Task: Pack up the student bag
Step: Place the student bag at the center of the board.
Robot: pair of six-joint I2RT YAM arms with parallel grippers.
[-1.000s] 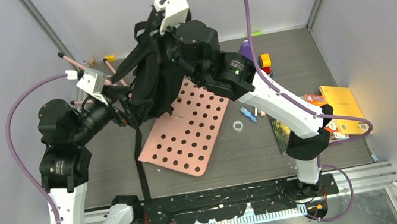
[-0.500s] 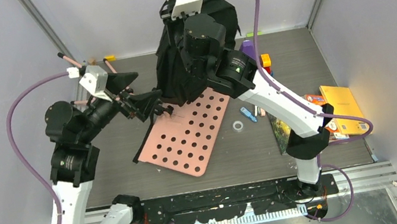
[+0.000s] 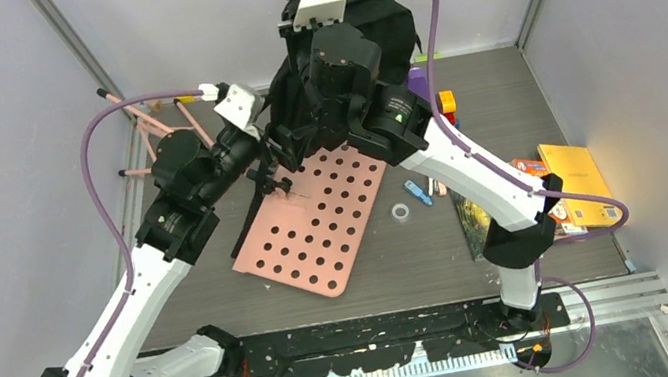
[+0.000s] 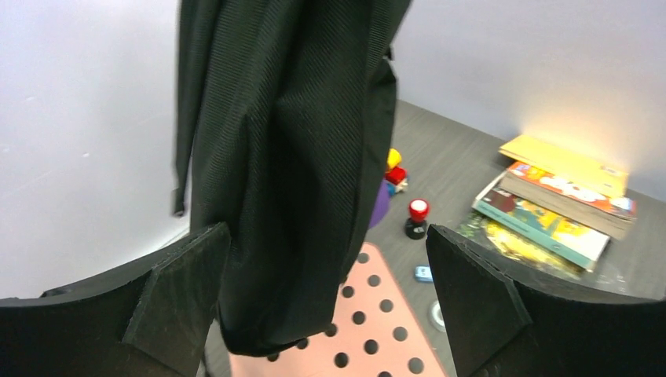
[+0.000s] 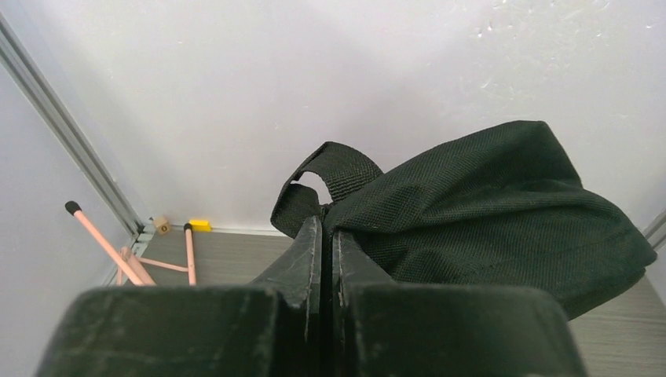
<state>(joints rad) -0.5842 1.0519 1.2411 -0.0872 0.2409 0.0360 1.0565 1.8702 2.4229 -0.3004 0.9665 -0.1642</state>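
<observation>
Student bag (image 3: 383, 14) hangs lifted over the worktop's (image 3: 403, 269) far edge, pinched near its top loop by the clamped right gripper (image 5: 327, 236). Pink rods (image 3: 143, 128) lean in the far left corner. The left gripper (image 4: 326, 236) is spread wide near the bag's lower end, perhaps flanking it. A pink perforated board (image 3: 315, 222) lies mid-worktop. Stacked books (image 4: 561, 200) sit by the right edge, their cover print too blurred to read. The worktop is dark grey wood-grain and the walls are pale and plain.

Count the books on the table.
4, piled at the right: yellow book on top, orange-covered book under it, teal-covered book below, green book poking out underneath. More may be hidden.
</observation>
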